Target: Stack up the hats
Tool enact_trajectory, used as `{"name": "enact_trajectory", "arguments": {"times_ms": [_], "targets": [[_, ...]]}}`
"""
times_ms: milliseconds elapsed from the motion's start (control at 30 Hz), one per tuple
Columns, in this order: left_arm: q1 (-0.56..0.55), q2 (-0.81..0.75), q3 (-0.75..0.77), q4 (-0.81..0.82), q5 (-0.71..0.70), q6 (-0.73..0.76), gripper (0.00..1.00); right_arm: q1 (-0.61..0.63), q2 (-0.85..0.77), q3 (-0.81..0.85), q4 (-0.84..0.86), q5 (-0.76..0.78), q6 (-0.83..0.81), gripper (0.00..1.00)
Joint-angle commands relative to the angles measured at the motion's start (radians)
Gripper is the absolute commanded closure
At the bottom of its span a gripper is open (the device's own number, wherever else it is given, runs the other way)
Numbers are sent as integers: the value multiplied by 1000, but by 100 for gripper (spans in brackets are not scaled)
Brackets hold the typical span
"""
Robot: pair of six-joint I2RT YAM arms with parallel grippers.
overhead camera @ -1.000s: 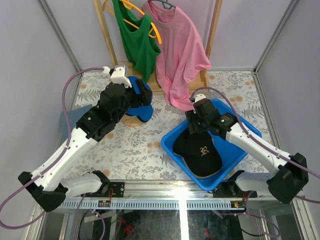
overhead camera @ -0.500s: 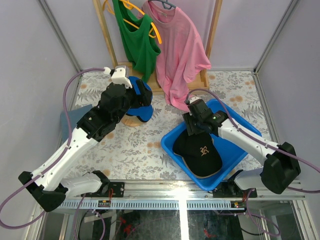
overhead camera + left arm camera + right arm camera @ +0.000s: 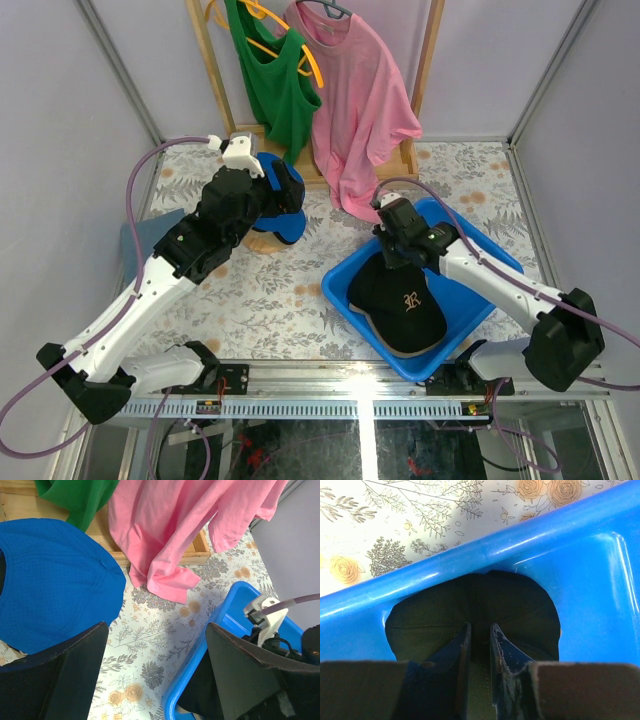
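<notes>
My left pincer (image 3: 156, 627) hangs empty with its jaws spread wide, just beside the royal blue cap (image 3: 50, 580), which sits toward the back left of the flowered counter (image 3: 280, 290). Further right, my right pincer (image 3: 477, 632) is pinched tight on the crown of the black cap (image 3: 400, 300). That cap lies in the blue tub (image 3: 338, 288), embroidered letter up.
</notes>
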State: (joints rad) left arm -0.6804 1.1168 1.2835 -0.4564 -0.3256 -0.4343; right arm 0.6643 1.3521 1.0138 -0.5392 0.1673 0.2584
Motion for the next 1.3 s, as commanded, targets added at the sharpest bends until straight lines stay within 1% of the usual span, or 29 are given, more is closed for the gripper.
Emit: {"name": "enact_trajectory", "arguments": {"times_ms": [0,100,333,500,567,800,867,1033,1267], "targets": [[-9,-20,-10,64,-30,-7,21,-8,-79,55,-20,22,-26,96],[-8,-22,-10,64,-34,-6,21,-8,-111,87,-36,18,-32,100],[-9,-13,6,52,-38,-4,20,-8,-170,164,-97,24,-41,100],[-8,-1,7,51,-24,-27,16,-9,-207,212,-119,11,-46,100],[-9,5,9,52,-11,-35,14,-8,-225,233,-123,9,-48,100],[-7,39,29,57,71,-56,10,-8,-250,325,-146,-21,-69,100],[-2,48,34,61,110,-67,9,-8,-258,341,-144,-35,-72,100],[43,66,27,87,267,-125,9,-8,-269,397,-132,-69,-73,100],[214,60,-57,214,619,-281,9,-9,-266,523,-94,-150,-54,100]]}}
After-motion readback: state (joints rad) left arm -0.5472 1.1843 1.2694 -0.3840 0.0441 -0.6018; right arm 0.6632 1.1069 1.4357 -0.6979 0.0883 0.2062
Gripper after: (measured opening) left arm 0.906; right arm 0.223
